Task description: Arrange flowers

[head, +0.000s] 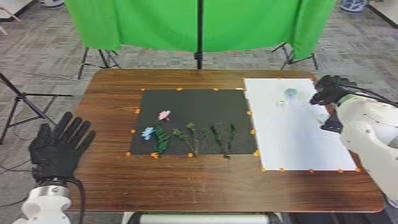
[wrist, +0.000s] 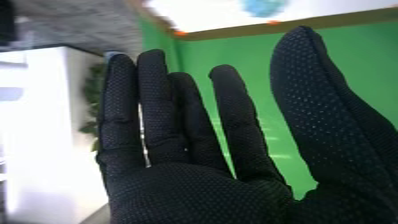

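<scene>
Your right robot hand, in a black glove, is at the far right corner of the white sheet. In the right wrist view, the fingers of this right robot hand are straight, with the thumb well apart from them and nothing held between. It does not touch the sheet.

Just to your left of that hand, on the far part of the white sheet, lies a pale blue-green flower. A smaller pale flower lies near it, on the side closer to you.

Farther to your left, the black sheet lies beside the white one, at the middle of the brown wooden table. On its left part are a pink flower and, nearer you, a light blue flower, with a leafy green stem beside the blue one. Thin green stems with small buds lie at the middle, and more green stems lie to their right. Small orange markers line the edges of both sheets.

Your left robot hand is at the table's left edge, palm and fingers open and spread, holding nothing.

Beyond the table hangs a bright green cloth, with a black pole upright before it.
</scene>
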Robot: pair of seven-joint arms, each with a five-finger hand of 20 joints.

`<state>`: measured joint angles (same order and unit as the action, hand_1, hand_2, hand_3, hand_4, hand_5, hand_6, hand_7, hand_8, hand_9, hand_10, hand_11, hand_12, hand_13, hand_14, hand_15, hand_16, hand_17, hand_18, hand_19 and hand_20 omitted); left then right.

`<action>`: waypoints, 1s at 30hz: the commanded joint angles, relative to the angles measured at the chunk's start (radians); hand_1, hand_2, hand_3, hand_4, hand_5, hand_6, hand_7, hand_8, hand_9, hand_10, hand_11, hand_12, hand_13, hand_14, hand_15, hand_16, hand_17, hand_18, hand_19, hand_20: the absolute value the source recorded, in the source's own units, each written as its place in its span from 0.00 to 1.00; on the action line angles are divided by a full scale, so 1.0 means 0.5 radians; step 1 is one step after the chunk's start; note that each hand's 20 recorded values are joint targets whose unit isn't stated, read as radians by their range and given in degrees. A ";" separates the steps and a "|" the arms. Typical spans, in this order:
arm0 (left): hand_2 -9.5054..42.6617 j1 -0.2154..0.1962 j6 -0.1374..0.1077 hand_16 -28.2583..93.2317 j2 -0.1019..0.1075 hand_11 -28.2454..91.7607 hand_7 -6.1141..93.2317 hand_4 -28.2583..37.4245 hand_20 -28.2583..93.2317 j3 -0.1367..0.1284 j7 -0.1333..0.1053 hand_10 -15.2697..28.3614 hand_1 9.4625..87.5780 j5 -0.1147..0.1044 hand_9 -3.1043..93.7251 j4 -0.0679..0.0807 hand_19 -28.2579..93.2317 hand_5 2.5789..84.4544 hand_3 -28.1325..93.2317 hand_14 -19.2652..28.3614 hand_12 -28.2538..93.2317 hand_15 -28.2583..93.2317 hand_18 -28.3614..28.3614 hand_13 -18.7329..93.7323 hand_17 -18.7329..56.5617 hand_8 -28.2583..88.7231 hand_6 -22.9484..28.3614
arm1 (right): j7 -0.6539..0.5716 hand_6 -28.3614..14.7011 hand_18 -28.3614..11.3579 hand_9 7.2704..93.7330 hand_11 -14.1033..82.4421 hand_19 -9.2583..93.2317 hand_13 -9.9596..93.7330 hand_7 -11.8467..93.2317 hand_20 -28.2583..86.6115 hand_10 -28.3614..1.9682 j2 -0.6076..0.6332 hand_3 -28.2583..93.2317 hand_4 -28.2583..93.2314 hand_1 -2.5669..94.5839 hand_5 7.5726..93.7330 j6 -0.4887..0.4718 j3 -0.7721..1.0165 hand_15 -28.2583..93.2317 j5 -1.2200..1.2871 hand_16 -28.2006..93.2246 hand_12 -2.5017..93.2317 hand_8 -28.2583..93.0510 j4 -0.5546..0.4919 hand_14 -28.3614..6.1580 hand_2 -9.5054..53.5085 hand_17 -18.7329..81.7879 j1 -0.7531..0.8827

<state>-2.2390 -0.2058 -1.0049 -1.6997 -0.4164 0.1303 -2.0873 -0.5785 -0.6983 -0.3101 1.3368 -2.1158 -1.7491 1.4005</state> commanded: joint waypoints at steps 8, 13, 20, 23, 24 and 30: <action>0.42 -0.027 -0.011 0.19 0.015 0.41 0.18 0.00 0.33 0.021 -0.037 0.67 0.18 -0.005 0.41 -0.035 0.44 0.49 0.84 0.67 0.32 0.46 0.72 0.41 0.21 0.17 0.58 | -0.007 0.59 0.17 0.41 0.24 0.64 0.47 0.29 0.46 0.42 0.051 0.87 0.00 0.46 0.43 -0.265 0.235 0.54 0.037 0.37 0.20 0.13 0.026 0.37 0.00 0.33 0.215; 0.42 -0.003 -0.007 0.19 0.019 0.41 0.18 0.00 0.33 0.029 -0.028 0.67 0.18 0.000 0.41 -0.027 0.44 0.49 0.84 0.67 0.32 0.46 0.72 0.41 0.21 0.17 0.58 | 0.028 0.60 0.17 0.42 0.24 0.64 0.48 0.30 0.46 0.44 0.033 0.87 0.00 0.47 0.43 -0.312 0.226 0.54 0.042 0.37 0.20 0.13 0.046 0.38 0.00 0.33 0.220; 0.42 0.011 -0.031 0.19 0.010 0.41 0.18 0.00 0.33 0.050 -0.009 0.67 0.18 0.000 0.40 -0.022 0.44 0.49 0.84 0.67 0.32 0.46 0.72 0.41 0.21 0.17 0.58 | 0.055 0.65 0.19 0.47 0.26 0.64 0.54 0.33 0.47 0.53 -0.011 0.87 0.00 0.51 0.46 -0.292 0.088 0.54 -0.051 0.39 0.20 0.12 0.153 0.45 0.00 0.34 0.184; 0.42 0.022 -0.034 0.19 0.007 0.41 0.18 0.00 0.33 0.047 0.003 0.67 0.18 -0.001 0.40 -0.015 0.44 0.49 0.84 0.67 0.32 0.46 0.72 0.41 0.21 0.17 0.58 | 0.063 0.66 0.19 0.52 0.28 0.64 0.57 0.34 0.48 0.53 -0.014 0.82 0.00 0.56 0.49 -0.182 0.053 0.56 -0.091 0.40 0.20 0.11 0.177 0.48 0.00 0.35 0.220; 0.42 0.021 -0.048 0.19 0.010 0.41 0.18 0.00 0.33 0.049 -0.006 0.67 0.18 -0.012 0.40 -0.017 0.44 0.49 0.84 0.67 0.32 0.46 0.72 0.41 0.21 0.17 0.58 | 0.069 0.66 0.19 0.54 0.29 0.65 0.57 0.34 0.48 0.53 -0.020 0.79 0.00 0.58 0.51 -0.136 0.043 0.56 -0.101 0.40 0.21 0.11 0.193 0.49 0.00 0.35 0.227; 0.42 0.005 -0.078 0.19 0.002 0.41 0.18 0.00 0.33 0.044 -0.013 0.67 0.18 -0.038 0.40 -0.027 0.44 0.49 0.84 0.67 0.32 0.46 0.72 0.41 0.21 0.17 0.58 | 0.033 0.69 0.21 0.66 0.40 0.70 0.65 0.49 0.53 0.58 -0.001 0.60 0.00 0.71 0.61 0.176 -0.018 0.62 -0.145 0.47 0.26 0.20 0.239 0.58 0.00 0.39 0.276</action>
<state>-2.2203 -0.2211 -0.9990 -1.6822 -0.4257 0.1257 -2.1021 -0.5493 -0.7038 -0.3580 1.3534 -2.1525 -1.6637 1.4954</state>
